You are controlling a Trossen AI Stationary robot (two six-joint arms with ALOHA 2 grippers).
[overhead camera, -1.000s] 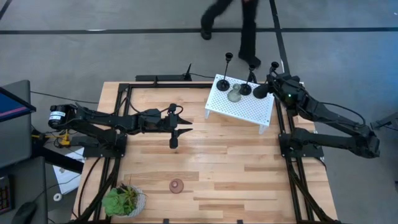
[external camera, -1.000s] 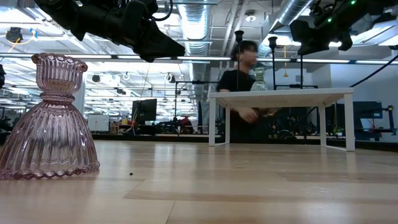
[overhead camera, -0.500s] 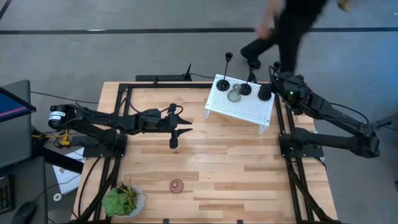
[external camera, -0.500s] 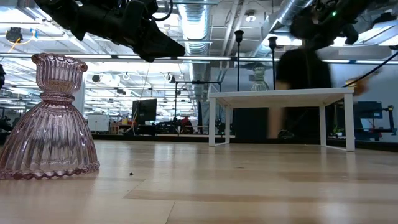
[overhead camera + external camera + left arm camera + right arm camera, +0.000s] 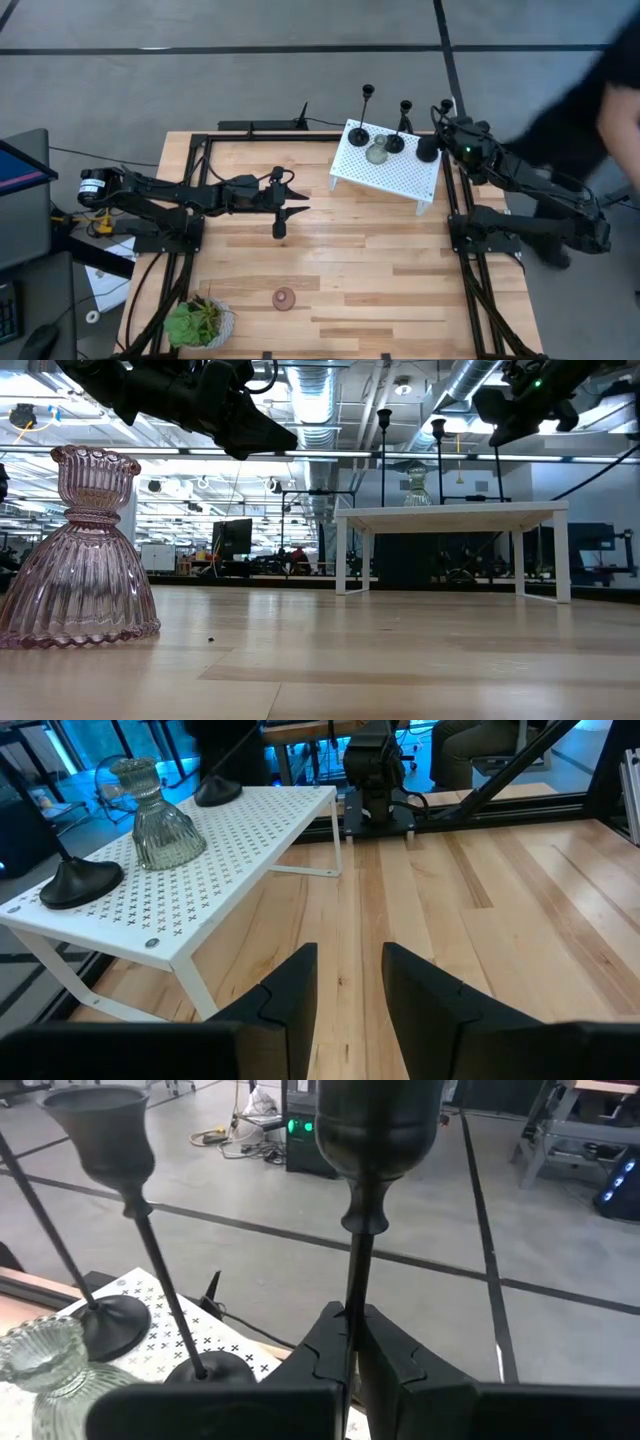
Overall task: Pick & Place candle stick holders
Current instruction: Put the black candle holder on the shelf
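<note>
High view: the left gripper [image 5: 290, 201] hovers mid-table, fingers narrowly apart, empty; the pinkish ribbed glass holder [image 5: 285, 297] stands near the front edge; two tall black holders [image 5: 359, 136] and a grey-green glass one [image 5: 377, 153] top the white perforated stand [image 5: 400, 176]; the right gripper [image 5: 352, 1342] clamps a third black holder's stem [image 5: 354, 1280]

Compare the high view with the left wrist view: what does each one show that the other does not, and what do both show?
Only the high view shows the potted plant, the pink holder on the table and the right gripper shut on a tall black holder. Only the left wrist view shows the left gripper close up, open. Both show the white stand carrying the grey-green holder.
</note>
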